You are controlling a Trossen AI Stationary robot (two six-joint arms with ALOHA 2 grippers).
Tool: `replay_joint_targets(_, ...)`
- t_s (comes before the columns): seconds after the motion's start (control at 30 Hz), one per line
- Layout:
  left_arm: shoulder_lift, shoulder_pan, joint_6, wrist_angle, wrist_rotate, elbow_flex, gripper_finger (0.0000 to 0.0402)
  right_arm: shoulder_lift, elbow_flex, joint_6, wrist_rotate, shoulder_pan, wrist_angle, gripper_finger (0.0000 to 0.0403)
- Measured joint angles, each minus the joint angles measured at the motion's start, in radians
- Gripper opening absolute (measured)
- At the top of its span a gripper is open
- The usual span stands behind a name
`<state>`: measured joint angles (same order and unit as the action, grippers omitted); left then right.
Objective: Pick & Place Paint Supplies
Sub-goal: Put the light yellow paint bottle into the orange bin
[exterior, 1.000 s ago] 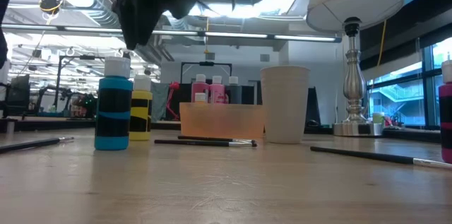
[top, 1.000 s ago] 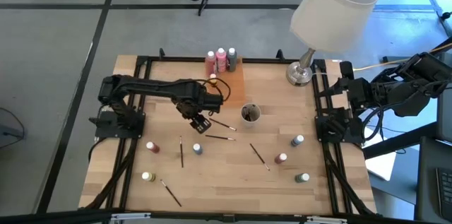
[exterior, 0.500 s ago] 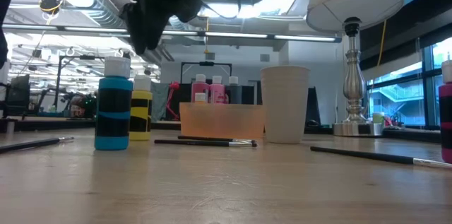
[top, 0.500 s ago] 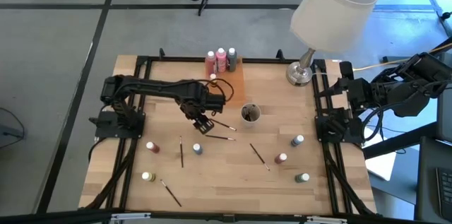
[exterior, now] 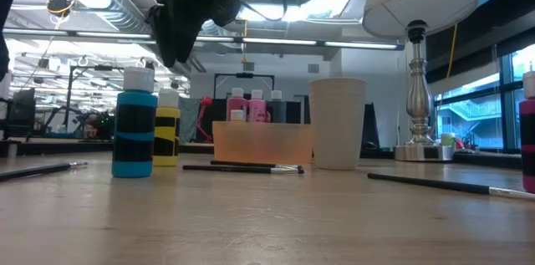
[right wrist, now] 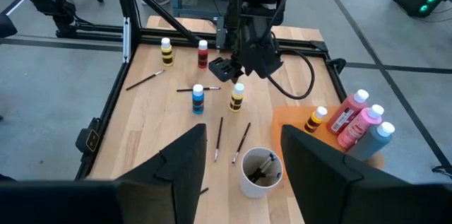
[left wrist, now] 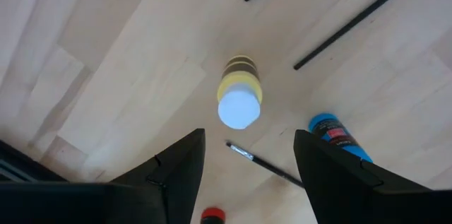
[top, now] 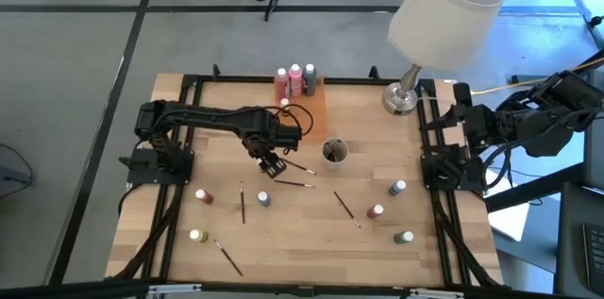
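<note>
A yellow paint bottle [left wrist: 239, 100] with a white cap stands upright on the table. My left gripper [left wrist: 248, 139] hangs open straight above it, pointing down and clear of the cap, and shows in the low view as the left gripper [exterior: 174, 39] over that bottle [exterior: 166, 131]. In the high view the gripper [top: 270, 162] covers the bottle. A blue bottle [left wrist: 337, 136] stands close by. Thin dark paintbrushes [top: 294, 183] lie around them. My right gripper [right wrist: 244, 131] is open and empty, held high over the table's right edge.
An orange tray [top: 311, 108] at the far edge holds pink, grey and yellow bottles [top: 295, 75]. A round cup [top: 334, 152] with brushes stands mid-table. A lamp [top: 401, 99] stands at the far right. More bottles [top: 399, 187] and brushes [top: 344, 207] are scattered toward the near edge.
</note>
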<state>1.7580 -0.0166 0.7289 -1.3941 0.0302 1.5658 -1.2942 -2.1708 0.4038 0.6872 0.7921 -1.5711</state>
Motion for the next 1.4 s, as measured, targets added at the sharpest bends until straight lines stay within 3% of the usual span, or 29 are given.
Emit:
replay_joint_targets(0.53,0.000,0.000,-0.025,0.040,0.005,-0.071,0.0214,-0.001,0.000,0.000,-0.001,0.000,0.000,0.0187)
replay_joint_targets(1.4,0.000,-0.001,-0.017,0.082,-0.025,-0.071,0.0214,-0.002,0.000,-0.019,0.000,0.000,0.000,0.0187)
